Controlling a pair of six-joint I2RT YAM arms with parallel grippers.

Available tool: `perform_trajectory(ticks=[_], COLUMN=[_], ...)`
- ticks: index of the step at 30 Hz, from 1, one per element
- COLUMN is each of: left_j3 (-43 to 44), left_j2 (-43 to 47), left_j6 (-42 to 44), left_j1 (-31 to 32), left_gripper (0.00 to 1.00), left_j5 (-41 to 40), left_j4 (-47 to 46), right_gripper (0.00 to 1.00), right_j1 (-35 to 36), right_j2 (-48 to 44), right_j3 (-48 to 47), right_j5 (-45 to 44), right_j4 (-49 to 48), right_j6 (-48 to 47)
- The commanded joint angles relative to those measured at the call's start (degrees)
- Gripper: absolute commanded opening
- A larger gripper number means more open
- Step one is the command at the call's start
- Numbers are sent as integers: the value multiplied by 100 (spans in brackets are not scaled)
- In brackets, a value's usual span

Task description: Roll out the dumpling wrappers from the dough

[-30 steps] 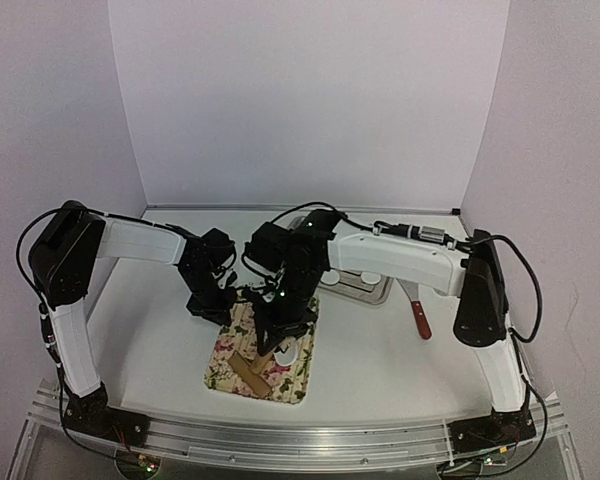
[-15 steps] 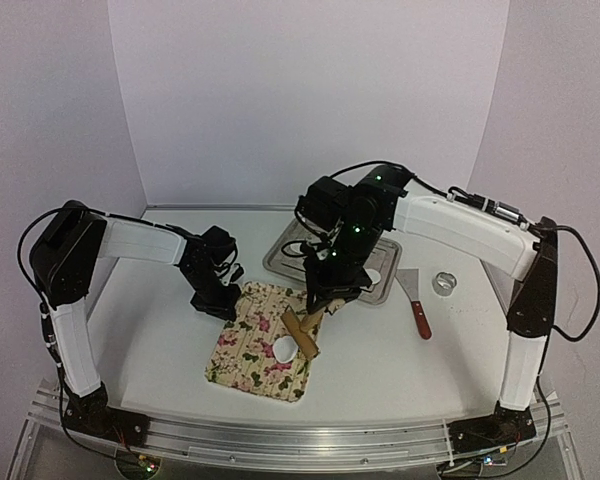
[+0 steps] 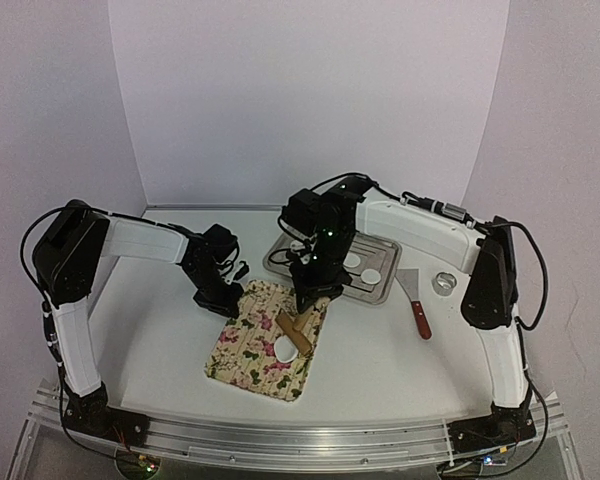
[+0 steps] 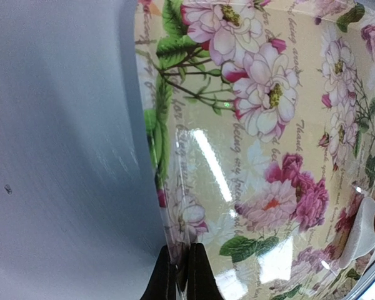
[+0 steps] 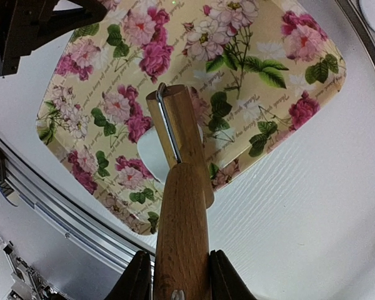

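Observation:
My right gripper is shut on the handle of a wooden rolling pin, also in the right wrist view. The pin's far end is over a small flat white dough disc on the floral mat, partly hiding it. My left gripper is shut on the mat's far left edge; its fingertips pinch the edge. Two dumpling wrappers lie in the metal tray.
A scraper with a red handle and a metal ring cutter lie right of the tray. The table's front rail runs just beyond the mat's near edge. White walls enclose the table.
My right gripper carried the rolling pin from the mat's front toward its back right, then a little left. The white disc now shows beside the pin. My left gripper stayed put.

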State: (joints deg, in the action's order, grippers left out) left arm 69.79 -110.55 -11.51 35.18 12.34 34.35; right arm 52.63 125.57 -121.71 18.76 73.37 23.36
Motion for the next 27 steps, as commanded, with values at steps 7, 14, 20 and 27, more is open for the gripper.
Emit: perform_trajectory(ticks=[7,14,20,27], left_j3=[95,89,66,5], left_j2=[-292,-329,-328,-311], left_j6=[166,141,118,113], left_j1=[-11,-11,-11,-11], left_gripper=[0,0,0,0], left_j5=[-230,-231,-230,-216], left_j4=[19,3,-11,-54], right_gripper=[0,0,0,0], right_j1=[28,24,53,102], right_j2=[215,349,612,832], right_j3=[27,402,499,846], right_j5=[63,97,-231,-386], right_j4=[125,84,210,221], right_j6=[-310,-402,-259,-87])
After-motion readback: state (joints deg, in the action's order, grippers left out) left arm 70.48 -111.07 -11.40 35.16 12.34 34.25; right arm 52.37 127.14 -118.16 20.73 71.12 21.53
